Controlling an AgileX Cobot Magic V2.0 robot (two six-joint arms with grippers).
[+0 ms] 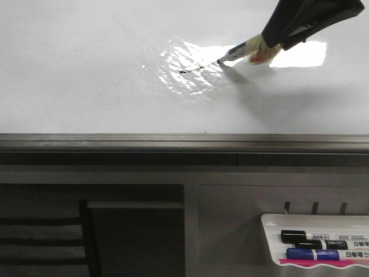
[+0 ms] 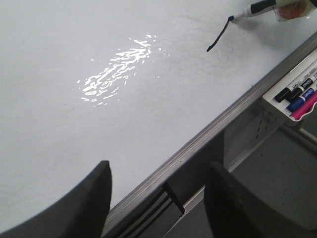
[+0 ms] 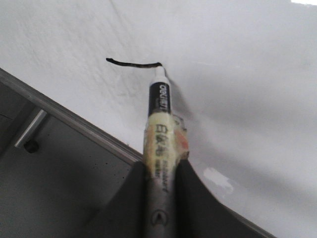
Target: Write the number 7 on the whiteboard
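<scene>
**Marker tip on the board, first stroke drawn**

The right hand (image 3: 161, 198) is reaching in over the far right part of the whiteboard (image 1: 86, 69), and its two dark fingers (image 3: 124, 208) are closing tightly on the barrel of a marker (image 3: 159, 144), one on each side. The marker is wrapped in a band of pale yellowish tape with an orange patch, and it is tilting down so that its tip is touching the white surface.

Of the number 7 (image 1: 199, 68), only a short, slightly wavy black bar is showing (no long downstroke is visible). The bar is lying on the far right half of the board, running from its free end up to the marker tip, which is sitting at its other end. In the front view it is crossing the wrinkled shiny patch (image 1: 184, 66), while a bright rectangular glare (image 1: 305, 55) is shining just beyond the marker.

The left hand (image 2: 158, 208) is hanging over the near edge of the board, well apart from the stroke; its two dark fingers are standing wide apart and are holding nothing.

The grey metal edge (image 1: 184, 141) is running along the near side of the board. Below it, toward the near right corner, a small white tray (image 1: 271, 222) is carrying a black marker (image 1: 314, 236) and a blue marker (image 1: 323, 254) lying side by side.
</scene>
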